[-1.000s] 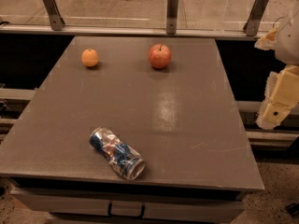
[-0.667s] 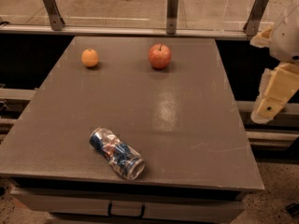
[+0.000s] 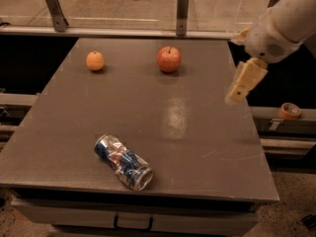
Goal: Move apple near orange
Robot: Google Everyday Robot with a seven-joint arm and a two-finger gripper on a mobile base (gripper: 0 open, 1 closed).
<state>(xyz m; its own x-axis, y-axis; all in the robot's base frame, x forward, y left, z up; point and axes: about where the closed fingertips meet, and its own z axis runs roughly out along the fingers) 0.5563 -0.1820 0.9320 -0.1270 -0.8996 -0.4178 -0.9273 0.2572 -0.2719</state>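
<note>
The red apple [image 3: 169,59] with a short dark stem stands at the far middle of the grey table [image 3: 148,112]. The smaller plain orange [image 3: 95,60] stands to its left, about a hand's width and a half away. My gripper [image 3: 242,83] hangs from the white arm at the right, above the table's right edge, well to the right of the apple and nearer the camera. It holds nothing.
A crushed blue and white can [image 3: 123,162] lies on its side near the table's front left. A roll of tape [image 3: 289,111] sits on a ledge off the right side. A railing with metal posts [image 3: 182,11] runs behind the table.
The arm and gripper have moved left, from outside the table's right edge toward a spot over it. The apple, orange and can have not moved.
</note>
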